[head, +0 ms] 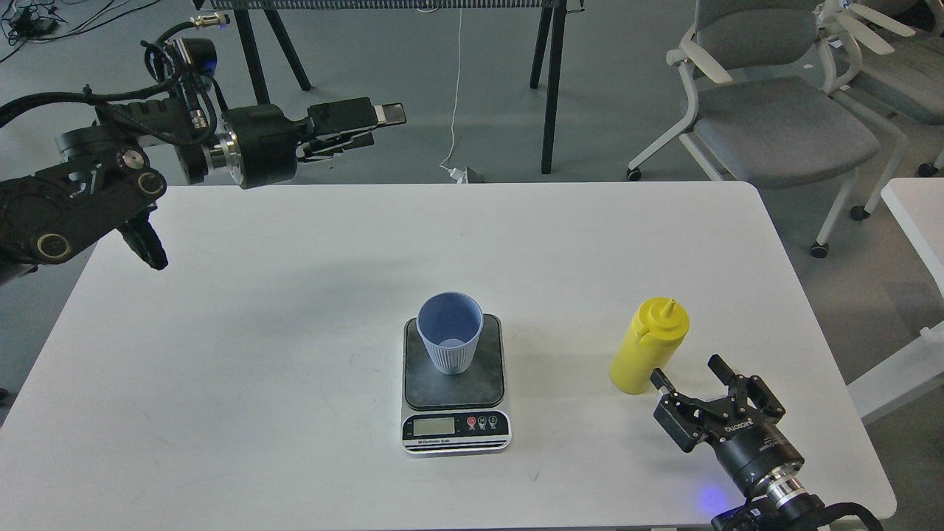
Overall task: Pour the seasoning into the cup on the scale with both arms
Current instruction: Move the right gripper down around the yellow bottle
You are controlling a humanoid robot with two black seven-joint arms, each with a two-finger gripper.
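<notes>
Head view first: we are looking down on a white table point(258, 354) with rounded corners. Our scale point(456, 385) is sitting a little nearer the table's front edge than its back edge, roughly midway between the left and right edges, with its display strip facing the front edge. Our cup point(450, 332) is standing upright on the back part of the scale's dark plate, mouth open toward us.

Our bottle point(650, 345) is standing upright on the table to the right of the scale, apart from it, toward the front-right corner, nozzle pointing up.

Our right gripper point(685, 375) is reaching in from the front-right corner, fingers spread wide and holding nothing. One fingertip point(658, 380) is sitting just beside the bottle's base; we cannot tell whether it is touching.

Our left gripper point(380, 125) is hanging high beyond the table's back-left corner, pointing right, well apart from the cup and scale. Its fingers are lying close together with only a narrow gap between them, and nothing is showing between them.

Beyond the back edge, grey chairs point(774, 118) are standing on the floor at the right, and black stand legs point(549, 81) are rising behind the middle.
</notes>
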